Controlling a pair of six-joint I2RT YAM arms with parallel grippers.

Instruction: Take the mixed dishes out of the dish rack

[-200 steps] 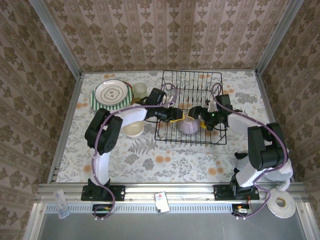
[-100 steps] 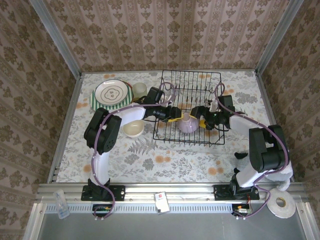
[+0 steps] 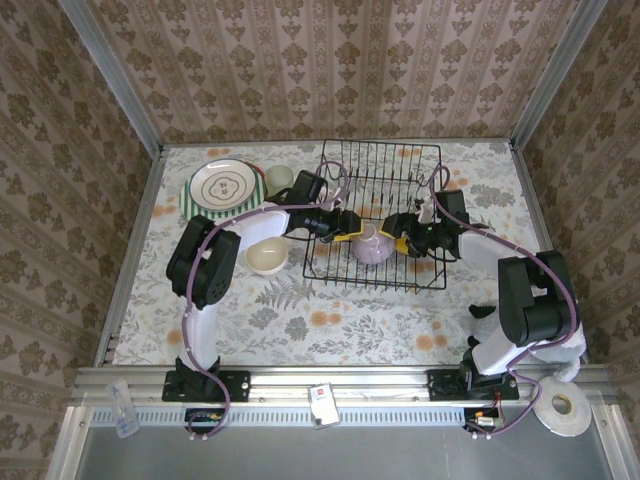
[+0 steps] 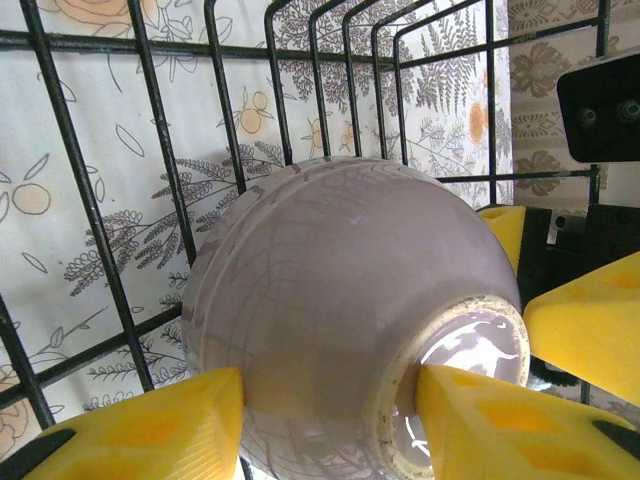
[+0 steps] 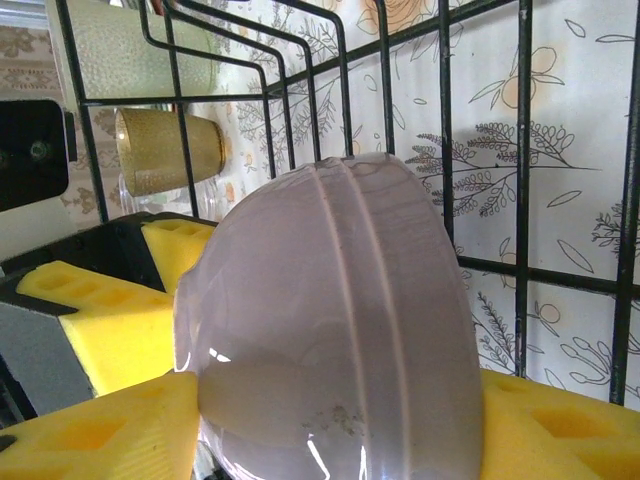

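Observation:
The lavender bowl (image 3: 371,245) lies on its side in the near part of the black wire dish rack (image 3: 385,165). My left gripper (image 3: 344,229) is shut on it; one yellow pad (image 4: 150,425) presses the bowl's (image 4: 320,290) outer wall and the other meets its foot ring. My right gripper (image 3: 406,241) is closing on the same bowl (image 5: 330,330) from the opposite side, with pads (image 5: 560,430) on both flanks. Striped and ring-patterned plates (image 3: 222,187) are stacked at the far left. The pale-green cup (image 3: 278,178) and cream bowl (image 3: 267,257) stand beside the left arm. An amber cup (image 5: 170,150) shows past the rack wires.
Patterned walls enclose the table on three sides. A tape roll (image 3: 563,411) and a white plush toy lie by the right arm's base. A small clear bottle (image 3: 122,406) stands on the front rail at the left. Floral tabletop (image 3: 330,320) lies open in front of the rack.
Both grippers and the lavender bowl have shifted slightly left and toward the back. The rack's near edge moved with them, a little to the left.

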